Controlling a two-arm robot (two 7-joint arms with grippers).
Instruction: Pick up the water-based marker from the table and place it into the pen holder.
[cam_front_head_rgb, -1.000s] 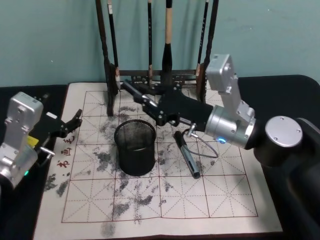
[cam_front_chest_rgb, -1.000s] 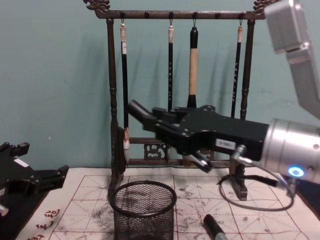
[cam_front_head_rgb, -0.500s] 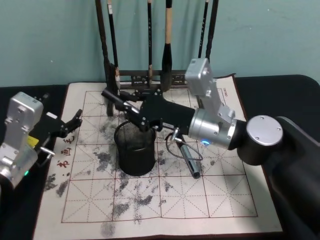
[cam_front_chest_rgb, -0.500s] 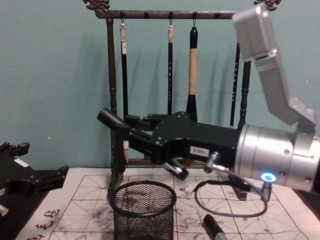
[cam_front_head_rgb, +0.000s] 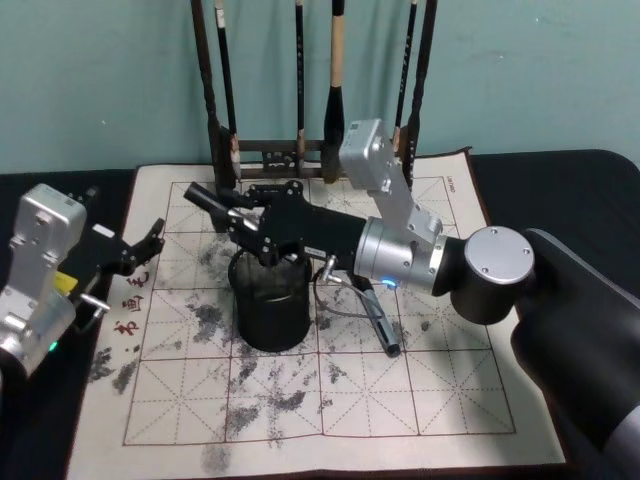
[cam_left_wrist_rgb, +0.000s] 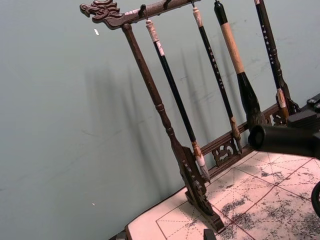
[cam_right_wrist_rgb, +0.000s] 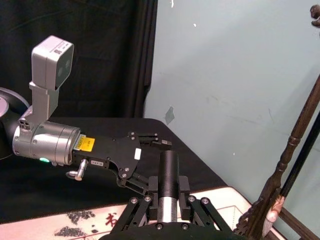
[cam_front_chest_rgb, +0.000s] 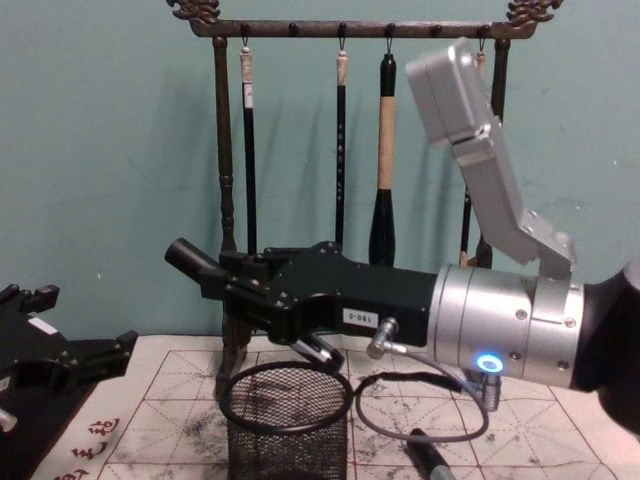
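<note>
My right gripper (cam_front_head_rgb: 238, 216) is shut on the water-based marker (cam_front_head_rgb: 205, 198), a black cylinder held at a tilt and pointing up to the left. It hovers just above the pen holder (cam_front_head_rgb: 269, 300), a round black wire-mesh cup standing on the ink-stained mat. In the chest view the marker (cam_front_chest_rgb: 192, 263) sticks out of the right gripper (cam_front_chest_rgb: 250, 283) above the pen holder's (cam_front_chest_rgb: 286, 425) rim. The right wrist view looks along the marker (cam_right_wrist_rgb: 168, 172) clamped between the fingers. My left gripper (cam_front_head_rgb: 140, 250) rests open at the mat's left edge.
A second dark marker (cam_front_head_rgb: 375, 315) lies on the mat (cam_front_head_rgb: 440, 390) just right of the holder. The tall wooden brush rack (cam_front_head_rgb: 300, 150) with hanging brushes stands close behind the holder. The black table (cam_front_head_rgb: 560, 170) extends past the mat on the right.
My right arm has swung left with the marker, from behind and right of the holder to above its rim. The left arm has not moved.
</note>
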